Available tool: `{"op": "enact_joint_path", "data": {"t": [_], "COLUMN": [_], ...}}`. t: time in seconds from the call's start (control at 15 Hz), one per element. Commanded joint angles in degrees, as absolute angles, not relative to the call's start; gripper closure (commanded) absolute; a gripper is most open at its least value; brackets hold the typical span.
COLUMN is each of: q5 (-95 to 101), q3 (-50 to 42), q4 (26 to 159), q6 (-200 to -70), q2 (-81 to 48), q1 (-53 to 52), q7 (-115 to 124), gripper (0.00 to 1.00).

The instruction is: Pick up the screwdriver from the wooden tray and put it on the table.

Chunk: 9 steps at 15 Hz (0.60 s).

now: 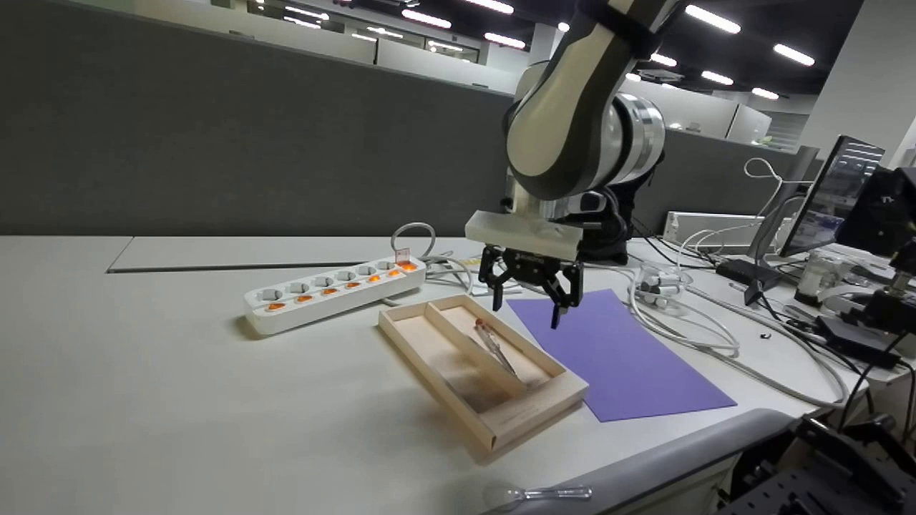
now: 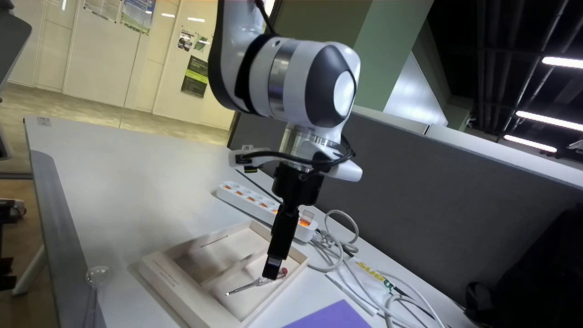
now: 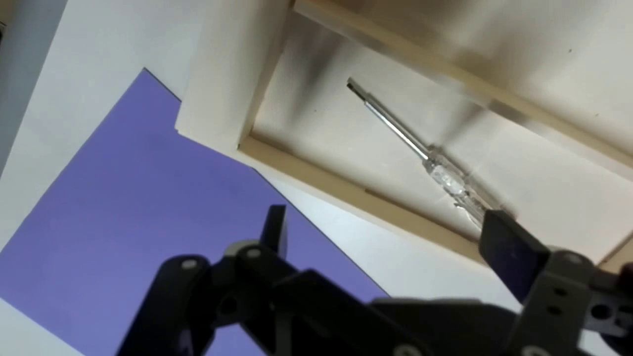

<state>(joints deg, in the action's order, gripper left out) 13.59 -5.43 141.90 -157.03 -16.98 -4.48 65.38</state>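
Wrist view: the gripper point(image 3: 388, 217) is hovering, fingers point(image 3: 512, 252) spread apart; the screwdriver point(image 3: 445, 175) is lying diagonally inside the wooden tray point(image 3: 321, 180). Descending from here, a finger could be jamming against the rim point(image 3: 395, 213), which the pair is seemingly straddling.

Both exterior views look obliquely down across the table point(image 1: 179, 400), sharing arm point(image 1: 565, 129) and wooden tray point(image 1: 533, 413). In an exterior view the grey partition point(image 1: 250, 143) lies ahead; in an exterior view — tilted — the grey partition point(image 2: 432, 196) lines the right. Wrist view: close, facing down into the wooden tray.
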Motion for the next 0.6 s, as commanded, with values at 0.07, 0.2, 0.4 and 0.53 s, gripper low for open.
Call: {"op": "enact_joint_path", "data": {"t": [0.07,0.2,0.4,0.53], "q5": [14.9,14.5,14.4,14.0], "q3": [-8.8,-10.0,-12.0,-13.4], "q4": [138.5,137.6,136.4,136.0], "q6": [-160.3,-161.8,-164.8,-166.9], "q2": [-21.8,-23.6,-26.4,-27.9], "q1": [-8.1,-9.4,-11.8,-13.8], "q7": [63.5,62.3,60.3,59.2], "gripper": [0.00,0.00,0.00,0.00]}}
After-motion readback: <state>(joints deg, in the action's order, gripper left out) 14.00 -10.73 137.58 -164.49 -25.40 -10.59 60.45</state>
